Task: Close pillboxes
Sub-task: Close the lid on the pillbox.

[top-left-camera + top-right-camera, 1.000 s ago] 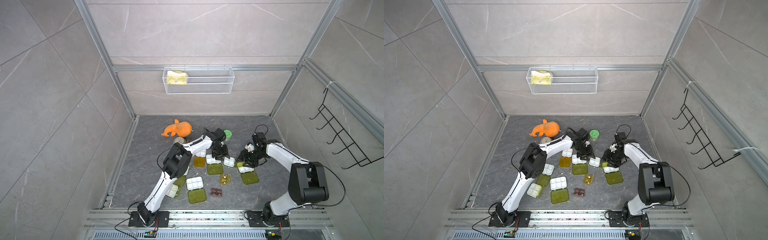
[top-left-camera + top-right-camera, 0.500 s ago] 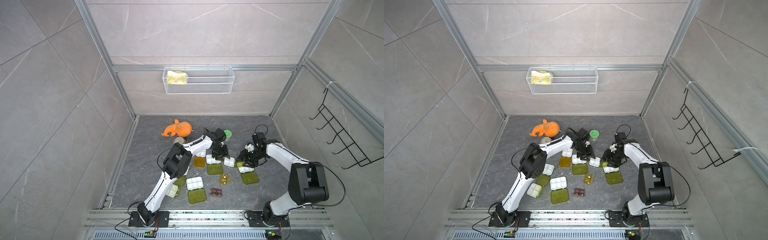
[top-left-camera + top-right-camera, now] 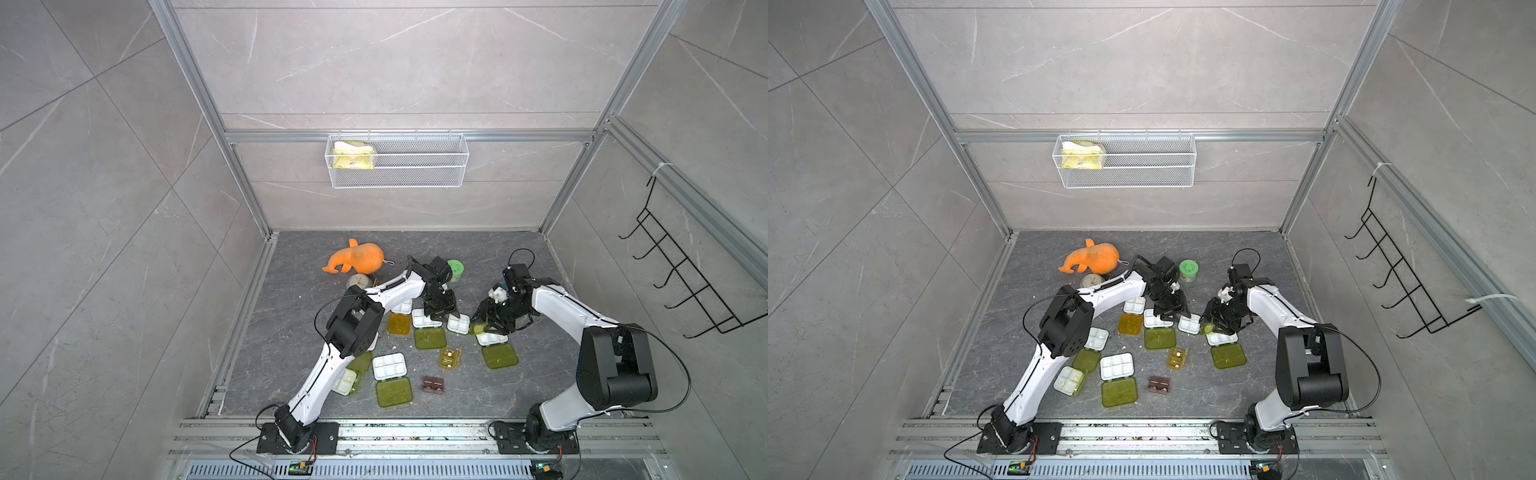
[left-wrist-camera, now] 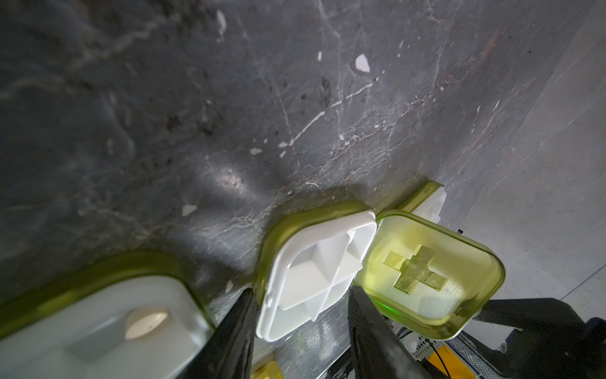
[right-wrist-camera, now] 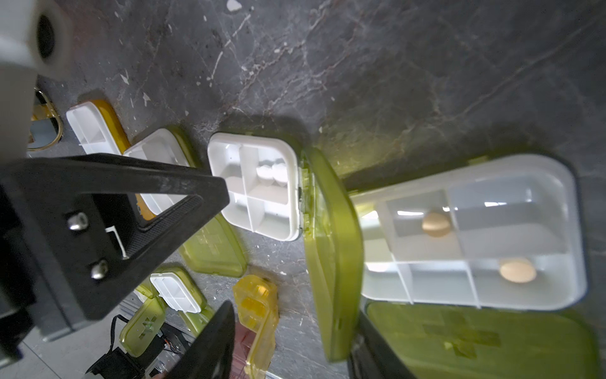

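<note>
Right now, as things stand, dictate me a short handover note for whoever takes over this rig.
Left claw: straddles the white tray of the small pillbox; whether it pinches, I cannot tell.
Right claw: open around the free edge of that box's green lid, which stands half raised.
Lying open: orange-lidded box, large box, box by the right arm, six-cell box, amber box, box beside the left arm.
Done: no lid visibly shut. Left: press this lid down, then close every other box.
</note>
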